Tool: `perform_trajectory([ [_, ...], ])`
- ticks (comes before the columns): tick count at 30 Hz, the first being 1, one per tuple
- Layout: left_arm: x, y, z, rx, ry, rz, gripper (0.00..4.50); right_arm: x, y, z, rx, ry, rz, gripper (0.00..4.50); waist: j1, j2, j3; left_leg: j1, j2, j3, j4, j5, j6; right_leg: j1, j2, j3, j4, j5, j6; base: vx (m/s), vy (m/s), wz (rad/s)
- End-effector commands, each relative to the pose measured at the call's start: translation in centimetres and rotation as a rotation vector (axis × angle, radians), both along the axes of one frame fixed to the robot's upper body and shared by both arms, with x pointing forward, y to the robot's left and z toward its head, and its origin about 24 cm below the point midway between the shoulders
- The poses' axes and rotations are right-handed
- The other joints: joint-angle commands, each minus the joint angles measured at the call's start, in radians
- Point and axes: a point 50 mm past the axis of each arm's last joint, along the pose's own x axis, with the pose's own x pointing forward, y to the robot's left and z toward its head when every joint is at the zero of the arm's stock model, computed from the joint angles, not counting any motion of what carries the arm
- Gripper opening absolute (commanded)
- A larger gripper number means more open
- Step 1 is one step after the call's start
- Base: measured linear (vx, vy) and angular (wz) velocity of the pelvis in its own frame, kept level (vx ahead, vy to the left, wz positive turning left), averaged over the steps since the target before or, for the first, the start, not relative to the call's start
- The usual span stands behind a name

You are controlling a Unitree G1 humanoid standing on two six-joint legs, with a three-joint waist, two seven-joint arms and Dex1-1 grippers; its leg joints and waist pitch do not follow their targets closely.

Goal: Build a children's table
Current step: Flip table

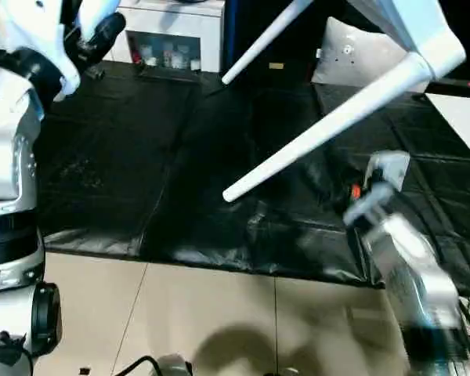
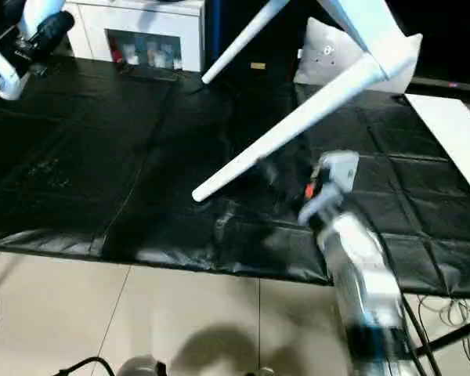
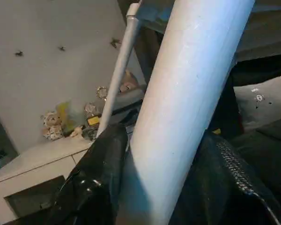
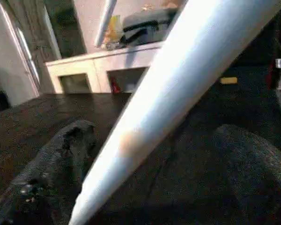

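**Table held aloft with 4 legs fitted**

Nearest the robot, pale floor tiles [image 1: 219, 313] run up to the edge of the black-covered counter [image 1: 125, 157]. Over that edge the right forearm [image 2: 360, 274] reaches toward the near leg [image 1: 321, 129], which slants down from the table's corner and ends above the counter without touching it. In the right wrist view the right end effector [image 4: 145, 159] has its 2 black fingers [image 4: 56, 159] spread wide, one on each side of this leg; no contact is visible, so it looks poised to close, probably to steady or twist the leg in its socket.

Beyond the near leg, the children's table [image 1: 423, 31] hangs tilted above the counter's far right part, with a second leg [image 1: 266, 39] pointing down and left. It is likely held off the counter so the legs stay reachable.

The left wrist view shows the left end effector [image 3: 164, 183] gripping a thick white leg [image 3: 192, 93] between both fingers, seemingly carrying the table's weight. Behind the counter stands a white cabinet [image 1: 172, 31].
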Motion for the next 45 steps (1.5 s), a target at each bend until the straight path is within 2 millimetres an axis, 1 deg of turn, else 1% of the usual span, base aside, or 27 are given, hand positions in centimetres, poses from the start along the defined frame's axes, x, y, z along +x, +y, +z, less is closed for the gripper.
perform_trajectory([
  [1, -0.2, -0.6, 0.2, -0.053, -0.007, -0.077, 1.97, 0.8, -0.3, 0.3, 0.013, -0.011, -0.019, 4.42, -0.007, 0.0, -0.082, 0.016, 0.008, 0.0, -0.069, -0.219, -0.03, 0.05, -0.062, 0.043, -0.088, -0.303, -0.113, 0.0, 0.0, 0.0],
  [2, -0.2, -0.6, 0.1, -0.055, -0.003, -0.085, 1.97, 1.5, 0.0, 1.0, 0.042, -0.032, -0.003, 4.42, -0.005, 0.003, -0.084, 0.014, 0.01, 0.0, -0.068, -0.203, -0.028, 0.052, -0.063, 0.044, -0.084, -0.269, -0.122, 0.0, 0.0, 0.0],
  [5, -0.2, -0.7, -0.2, -0.067, 0.009, -0.106, 1.97, 2.1, 0.5, 2.0, 0.074, -0.073, 0.037, 4.42, -0.003, 0.001, -0.087, 0.011, 0.01, 0.001, -0.067, -0.176, -0.02, 0.058, -0.062, 0.043, -0.074, -0.193, -0.151, 0.0, 0.0, 0.0],
  [7, -0.3, -0.7, -1.7, -0.112, 0.058, -0.14, 1.97, 2.9, 1.2, 3.8, 0.093, -0.147, 0.118, 4.42, -0.005, 0.0, -0.088, 0.005, 0.009, 0.0, -0.067, -0.165, -0.016, 0.063, -0.063, 0.042, -0.07, -0.172, -0.163, 0.0, 0.0, 0.0],
  [8, -0.3, -0.6, -2.4, -0.126, 0.083, -0.145, 1.97, 3.1, 1.3, 4.5, 0.116, -0.173, 0.15, 4.42, -0.004, 0.001, -0.09, 0.009, 0.01, 0.003, -0.065, -0.158, -0.011, 0.06, -0.063, 0.043, -0.069, -0.152, -0.169, 0.0, 0.0, 0.0],
  [9, -0.3, -0.6, -2.6, -0.128, 0.089, -0.145, 1.97, 3.1, 1.4, 4.7, 0.123, -0.179, 0.157, 4.48, -0.006, -0.01, -0.09, 0.007, 0.01, 0.004, -0.065, -0.153, -0.005, 0.063, -0.062, 0.043, -0.067, -0.144, -0.174, 0.0, 0.0, 0.0],
  [10, -0.4, -0.3, -3.3, -0.133, 0.104, -0.142, 1.97, 2.9, 1.4, 5.2, 0.131, -0.197, 0.178, 4.48, -0.001, -0.004, -0.088, 0.009, 0.01, 0.005, -0.064, -0.148, 0.001, 0.061, -0.063, 0.043, -0.068, -0.147, -0.176, 0.0, 0.0, 0.0],
  [12, -0.6, 0.1, -5.0, -0.139, 0.138, -0.136, 1.95, 2.2, 1.5, 6.2, 0.14, -0.239, 0.229, 4.5, 0.002, -0.009, -0.086, 0.009, 0.012, 0.005, -0.067, -0.148, 0.009, 0.061, -0.063, 0.044, -0.071, -0.168, -0.163, 0.0, 0.0, 0.0],
  [14, -0.8, 0.3, -6.3, -0.15, 0.166, -0.141, 1.94, 1.4, 1.7, 6.8, 0.121, -0.268, 0.28, 4.5, 0.004, -0.007, -0.087, 0.012, 0.013, 0.006, -0.067, -0.154, 0.008, 0.058, -0.062, 0.044, -0.073, -0.18, -0.152, 0.0, 0.0, 0.0],
  [15, -0.8, 0.3, -6.3, -0.151, 0.166, -0.141, 1.91, 1.4, 1.7, 6.8, 0.121, -0.268, 0.281, 4.5, 0.005, -0.006, -0.085, 0.013, 0.013, 0.005, -0.069, -0.167, 0.006, 0.056, -0.061, 0.043, -0.076, -0.199, -0.144, 0.0, 0.0, 0.0],
  [16, -0.8, 0.2, -7.4, -0.17, 0.185, -0.134, 1.87, 0.8, 1.9, 7.1, 0.085, -0.278, 0.314, 4.5, 0.006, -0.002, -0.083, 0.015, 0.012, 0.004, -0.071, -0.186, 0.001, 0.054, -0.061, 0.043, -0.081, -0.233, -0.135, 0.0, 0.0, 0.0],
  [19, -0.7, 0.0, -9.5, -0.191, 0.223, -0.117, 1.75, -0.2, 2.3, 7.2, 0.031, -0.287, 0.369, 4.5, 0.012, -0.007, -0.082, 0.018, 0.014, 0.002, -0.075, -0.219, -0.008, 0.053, -0.062, 0.043, -0.087, -0.27, -0.114, 0.0, 0.0, 0.0],
  [20, -0.6, -0.1, -10.2, -0.203, 0.23, -0.103, 1.72, -0.5, 2.4, 7.3, 0.029, -0.288, 0.383, 4.5, 0.014, -0.005, -0.082, 0.019, 0.015, 0.001, -0.076, -0.233, -0.011, 0.051, -0.064, 0.043, -0.09, -0.284, -0.111, 0.0, 0.0, 0.0],
  [24, -0.6, 0.3, -11.0, -0.2, 0.228, -0.067, 1.62, -1.3, 2.8, 7.5, 0.042, -0.282, 0.402, 4.5, 0.017, -0.006, -0.083, 0.023, 0.017, -0.003, -0.079, -0.262, -0.021, 0.049, -0.064, 0.041, -0.092, -0.28, -0.109, 0.0, 0.0, 0.0],
  [27, -0.4, 0.7, -11.5, -0.174, 0.222, -0.029, 1.6, -1.7, 3.5, 7.0, 0.009, -0.249, 0.425, 4.5, 0.021, -0.006, -0.082, 0.025, 0.02, -0.006, -0.082, -0.265, -0.021, 0.048, -0.063, 0.041, -0.092, -0.257, -0.111, 0.0, 0.0, 0.0],
  [29, -0.2, 1.2, -12.2, -0.168, 0.239, 0.005, 1.6, -1.9, 4.0, 5.9, -0.037, -0.218, 0.418, 4.5, 0.019, -0.007, -0.082, 0.023, 0.019, -0.008, -0.085, -0.281, -0.034, 0.052, -0.067, 0.04, -0.091, -0.261, -0.113, 0.0, 0.0, 0.0],
  [30, -0.2, 1.5, -12.7, -0.17, 0.255, 0.025, 1.6, -1.8, 4.0, 5.4, -0.066, -0.208, 0.4, 4.5, 0.017, 0.0, -0.082, 0.023, 0.019, -0.009, -0.085, -0.281, -0.039, 0.052, -0.066, 0.041, -0.091, -0.251, -0.114, 0.0, 0.0, 0.0],
  [32, -0.5, 2.0, -13.6, -0.182, 0.276, 0.052, 1.6, -1.5, 3.9, 4.7, -0.095, -0.184, 0.367, 4.5, 0.013, -0.004, -0.083, 0.023, 0.018, -0.009, -0.085, -0.286, -0.047, 0.054, -0.067, 0.041, -0.09, -0.236, -0.12, 0.0, 0.0, 0.0],
  [34, -0.8, 2.5, -14.4, -0.203, 0.292, 0.058, 2.13, -1.4, 3.8, 4.2, -0.1, -0.167, 0.338, 4.5, 0.012, -0.006, -0.083, 0.023, 0.017, -0.008, -0.085, -0.288, -0.046, 0.053, -0.068, 0.041, -0.091, -0.236, -0.125, 0.0, 0.0, 0.0],
  [37, -1.4, 3.0, -15.2, -0.229, 0.3, 0.045, 2.36, -1.5, 3.5, 3.6, -0.109, -0.153, 0.311, 4.5, 0.008, -0.008, -0.082, 0.023, 0.018, -0.01, -0.088, -0.308, -0.047, 0.055, -0.069, 0.041, -0.095, -0.262, -0.12, 0.0, 0.0, 0.0],
  [39, -2.3, 3.6, -16.0, -0.248, 0.298, 0.037, 2.61, -2.1, 3.2, 2.8, -0.119, -0.141, 0.291, 4.5, 0.006, 0.002, -0.082, 0.026, 0.018, -0.011, -0.088, -0.322, -0.049, 0.053, -0.069, 0.041, -0.096, -0.265, -0.12, 0.0, 0.0, 0.0],
  [40, -3.7, 4.7, -16.8, -0.285, 0.299, 0.036, 2.7, -2.9, 2.6, 1.9, -0.124, -0.125, 0.273, 4.5, 0.005, -0.001, -0.079, 0.02, 0.018, -0.012, -0.092, -0.32, -0.046, 0.057, -0.069, 0.041, -0.098, -0.258, -0.118, 0.0, 0.0, 0.0],
  [41, -4.7, 5.3, -17.2, -0.297, 0.295, 0.034, 2.79, -3.6, 2.2, 1.3, -0.118, -0.111, 0.266, 4.5, 0.005, 0.007, -0.079, 0.02, 0.019, -0.013, -0.095, -0.33, -0.046, 0.057, -0.069, 0.042, -0.097, -0.249, -0.119, 0.0, 0.0, 0.0],
  [42, -5.6, 5.8, -17.5, -0.304, 0.295, 0.031, 2.79, -4.1, 1.8, 0.8, -0.114, -0.099, 0.256, 4.5, 0.003, 0.007, -0.08, 0.021, 0.02, -0.014, -0.096, -0.343, -0.045, 0.059, -0.07, 0.041, -0.1, -0.253, -0.119, 0.0, 0.0, 0.0],
  [43, -5.6, 5.8, -17.5, -0.304, 0.295, 0.031, 2.84, -4.1, 1.8, 0.8, -0.114, -0.099, 0.256, 4.5, 0.001, 0.004, -0.081, 0.021, 0.021, -0.014, -0.097, -0.348, -0.045, 0.061, -0.07, 0.041, -0.099, -0.25, -0.121, 0.0, 0.0, 0.0],
  [44, -6.6, 6.1, -17.8, -0.307, 0.303, 0.021, 2.94, -4.7, 1.5, 0.4, -0.111, -0.089, 0.25, 4.5, -0.003, 0.011, -0.079, 0.026, 0.02, -0.013, -0.099, -0.386, -0.038, 0.058, -0.066, 0.041, -0.107, -0.272, -0.124, 0.0, 0.0, 0.0],
  [45, -7.5, 6.2, -18.0, -0.305, 0.309, 0.008, 2.94, -5.4, 1.1, 0.0, -0.113, -0.079, 0.24, 4.5, -0.001, 0.025, -0.078, 0.028, 0.02, -0.016, -0.099, -0.402, -0.041, 0.056, -0.067, 0.04, -0.106, -0.285, -0.127, 0.0, 0.0, 0.0],
])
